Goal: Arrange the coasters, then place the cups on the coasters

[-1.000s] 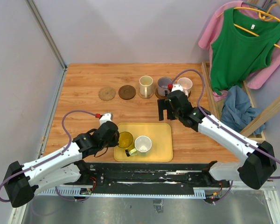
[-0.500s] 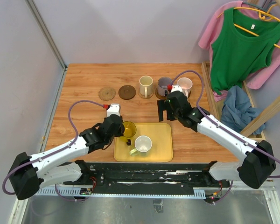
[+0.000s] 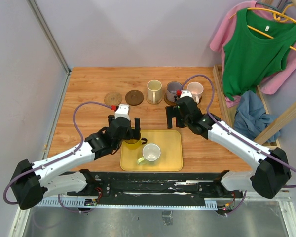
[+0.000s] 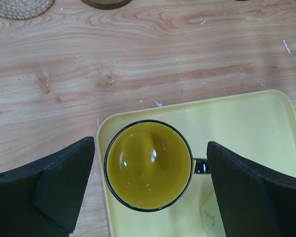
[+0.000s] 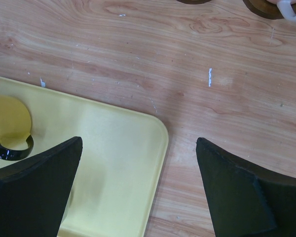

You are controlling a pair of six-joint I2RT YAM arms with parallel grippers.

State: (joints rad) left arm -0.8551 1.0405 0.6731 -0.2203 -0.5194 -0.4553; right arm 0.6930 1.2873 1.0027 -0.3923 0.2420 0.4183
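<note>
Wood-grain table (image 3: 84, 84) underneath it all. On its near middle, a yellow tray (image 3: 170, 158), no part of the set to arrange.

Over the tray's far-left corner, the left gripper (image 4: 150, 148): jaws wide apart, 1 finger on each side of the yellow cup (image 4: 148, 165), clear of its wall on both sides in the wrist view. Just beyond the tray's far-right corner, the right gripper (image 5: 138, 145): jaws equally wide apart, with only bare wood and the tray corner below.

Of 5 cups, 3 done: cream cup (image 3: 154, 91), grey-purple cup (image 3: 173, 90) and pale pink cup (image 3: 195, 89), side by side in a row at the far side, each on a coaster of its own. Left to do, 2: the yellow one, upright in the tray's far-left corner, handle to the right in the wrist view, and a pale cup (image 3: 150, 153) near the tray's middle, handle toward the near left.

Of 5 coasters, all laid out in that 1 far row. Under cups, 3, mostly hidden. Bare at the row's left end, 2: a dark brown coaster (image 3: 134, 97) and, left of it, a tan woven coaster (image 3: 113, 98).

By this reckoning, arranging finished and 3 of 5 placements made. Next, probably: close on the yellow cup, lift, carry far to a bare disc.
</note>
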